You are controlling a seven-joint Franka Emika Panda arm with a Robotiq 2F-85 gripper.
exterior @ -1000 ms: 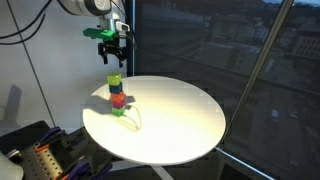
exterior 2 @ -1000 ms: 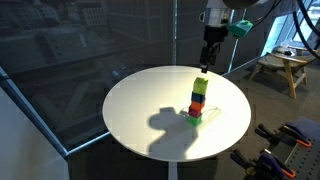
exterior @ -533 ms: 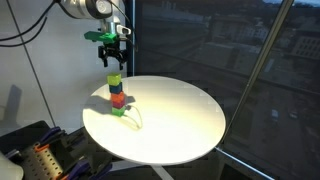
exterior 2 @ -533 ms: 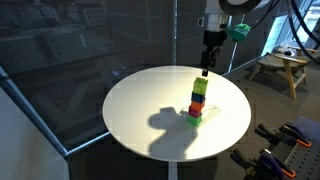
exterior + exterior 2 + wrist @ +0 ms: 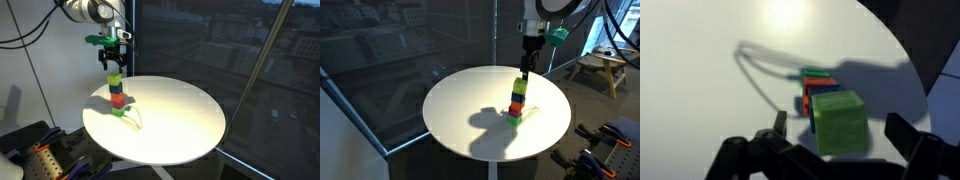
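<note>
A stack of coloured blocks stands on the round white table (image 5: 180, 120) in both exterior views: a green block on top (image 5: 115, 80) (image 5: 521, 86), then blue, red (image 5: 117, 99) (image 5: 516, 109) and green at the bottom. My gripper (image 5: 110, 60) (image 5: 527, 70) hangs just above the stack, open and empty. In the wrist view the top green block (image 5: 838, 122) lies between my spread fingers (image 5: 840, 135), with the red and blue blocks (image 5: 810, 88) showing beneath it.
The table stands by dark glass windows (image 5: 230, 50). A rack with orange parts (image 5: 40, 160) sits low beside the table. A wooden stool (image 5: 600, 68) stands behind. The table edge (image 5: 905, 70) shows in the wrist view.
My gripper has moved down a little toward the top of the stack. The blocks have not moved.
</note>
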